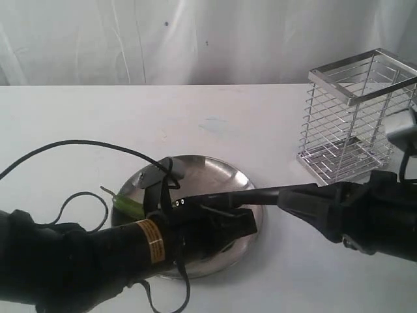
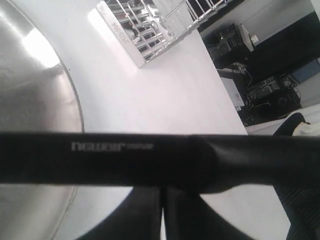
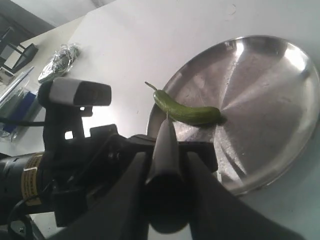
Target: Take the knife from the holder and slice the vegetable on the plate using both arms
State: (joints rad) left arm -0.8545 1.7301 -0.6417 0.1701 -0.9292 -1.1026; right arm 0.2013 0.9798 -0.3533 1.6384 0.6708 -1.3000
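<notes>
One knife (image 2: 150, 157), pinched by my right gripper (image 3: 167, 170) over the plate (image 3: 270, 100); left gripper (image 2: 162, 200) pressed together, empty. I should pin the green chilli (image 3: 187, 112) at the left rim before cutting.

The plate (image 3: 270, 90) is showing shiny, reflective steel; the holder (image 1: 352, 117) is gleaming as polished wire. The knife (image 2: 125, 162) is looking matt black, the vegetable (image 3: 187, 112) glossy.

White table (image 1: 228, 124) before a white curtain (image 1: 130, 39).
</notes>
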